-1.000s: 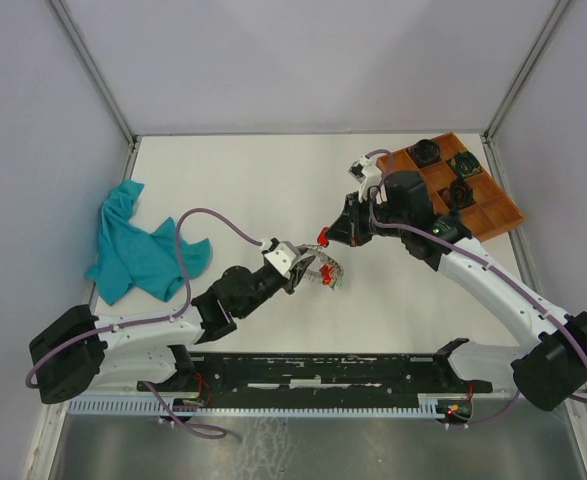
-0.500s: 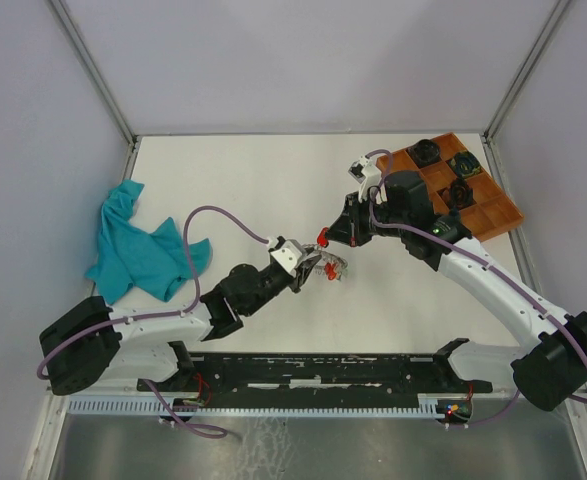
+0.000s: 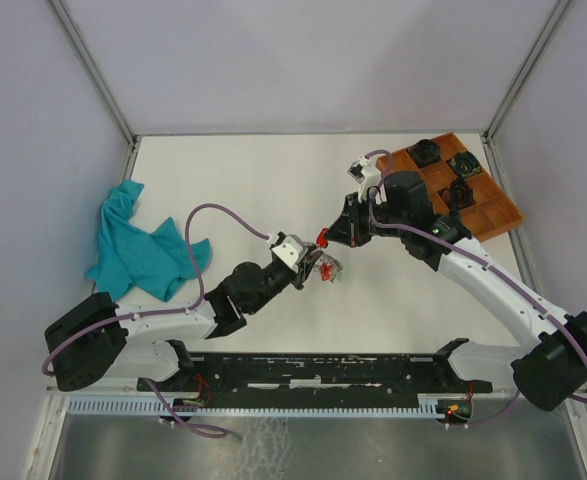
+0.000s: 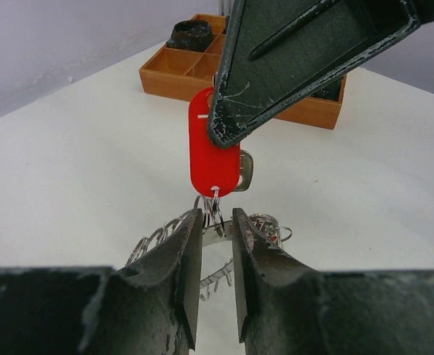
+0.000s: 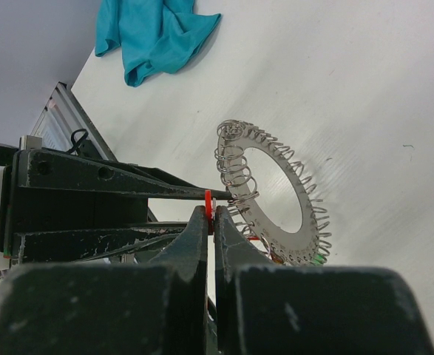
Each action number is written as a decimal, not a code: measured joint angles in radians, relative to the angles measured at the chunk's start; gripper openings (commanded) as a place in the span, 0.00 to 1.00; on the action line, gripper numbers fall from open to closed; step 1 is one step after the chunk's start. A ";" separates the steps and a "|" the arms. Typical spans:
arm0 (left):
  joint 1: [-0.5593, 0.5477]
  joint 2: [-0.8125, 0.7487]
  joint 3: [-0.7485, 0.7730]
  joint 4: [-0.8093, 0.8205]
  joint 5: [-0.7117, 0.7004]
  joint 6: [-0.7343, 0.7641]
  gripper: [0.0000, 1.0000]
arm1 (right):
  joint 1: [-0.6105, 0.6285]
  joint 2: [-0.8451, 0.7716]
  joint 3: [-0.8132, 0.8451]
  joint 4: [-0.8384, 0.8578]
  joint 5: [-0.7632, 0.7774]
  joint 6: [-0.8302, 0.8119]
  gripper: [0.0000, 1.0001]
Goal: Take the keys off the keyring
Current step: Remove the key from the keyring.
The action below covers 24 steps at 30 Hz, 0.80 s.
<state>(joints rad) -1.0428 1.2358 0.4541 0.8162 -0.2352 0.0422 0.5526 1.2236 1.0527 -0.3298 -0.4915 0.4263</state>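
Note:
The keyring [image 5: 305,200], a flat silver ring wound with wire coil, hangs tilted above the table between both arms. My left gripper [image 4: 214,222] is shut on its near edge, the plate spanning the narrow gap between the jaws. One of the keys, with a red tag [image 4: 213,159], stands up from a small split ring on the keyring [image 3: 330,270]. My right gripper [image 5: 211,216] is shut on that red tag [image 5: 208,198]; its finger [image 4: 290,66] comes down over the tag. A green tag [image 5: 316,257] shows at the ring's lower edge. Other keys are mostly hidden.
A wooden tray [image 3: 493,215] with compartments holding dark objects stands at the back right. A teal cloth [image 3: 138,245] lies crumpled at the left. The arms' base rail runs along the near table edge.
My left arm has pushed forward and right, closer to the right gripper, and its jaws have narrowed slightly on the keyring. The right arm has held still with the red tag.

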 measured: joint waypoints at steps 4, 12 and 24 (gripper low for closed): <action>0.000 0.002 0.005 -0.007 -0.010 -0.001 0.24 | 0.000 0.000 0.000 0.000 0.000 0.003 0.01; 0.000 0.003 0.006 -0.018 -0.026 0.000 0.23 | 0.000 0.000 0.000 0.000 0.000 0.004 0.00; 0.000 0.026 0.029 -0.026 -0.025 0.000 0.24 | 0.000 0.000 0.000 0.000 0.000 0.006 0.00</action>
<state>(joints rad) -1.0428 1.2621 0.4835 0.7902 -0.2604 0.0418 0.5526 1.2236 1.0527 -0.3294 -0.4915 0.4328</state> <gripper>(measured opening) 0.248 0.023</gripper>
